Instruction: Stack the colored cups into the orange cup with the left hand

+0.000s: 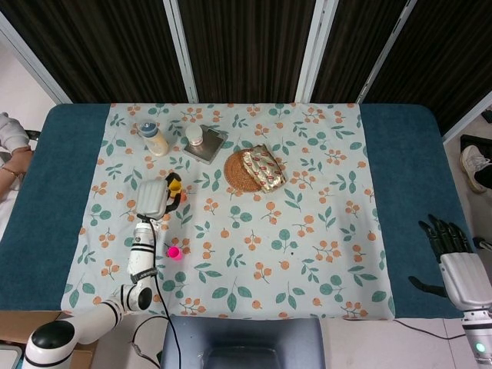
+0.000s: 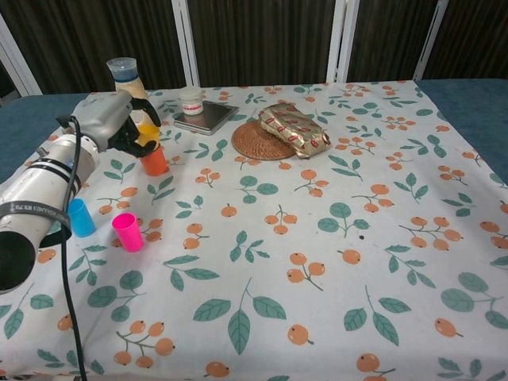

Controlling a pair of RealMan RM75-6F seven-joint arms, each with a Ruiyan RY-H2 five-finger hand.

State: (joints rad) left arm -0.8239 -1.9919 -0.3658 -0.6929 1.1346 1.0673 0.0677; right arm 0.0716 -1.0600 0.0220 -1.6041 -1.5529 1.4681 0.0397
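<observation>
dark slatted panels stood behind a table w/ blue cloth (image 1: 400,154) under a white runner printed w/ leaves & oranges (image 2: 317,238). left hand (image 2: 119,121) was curled round a small yellow plastic cup (image 2: 147,132), holding it just above the short orange plastic cup (image 2: 155,161), which sat upright on the runner near the far left; from the head view the hand (image 1: 154,197) hid most of the orange cup, so alignment was hard to judge there. a blue cup (image 2: 79,217) & a pink cup (image 2: 127,232) stood apart nearer the robot, not yet stacked. right hand (image 1: 453,254) hung off the table's right edge, fingers spread, holding nothing. main risk as i judged it: the yellow cup looked tilted & off-centre vs the orange rim, so if let go early it could catch the lip & tip out, or knock the light orange cup over. fingers wrapped low on the yellow cup could also bump the orange rim on the way down & shove it toward the tall bottle w/ blue cap (image 2: 125,75) just behind. the forearm sat close over the blue cup in chest view, so a wide pull-back might sweep it.
</observation>
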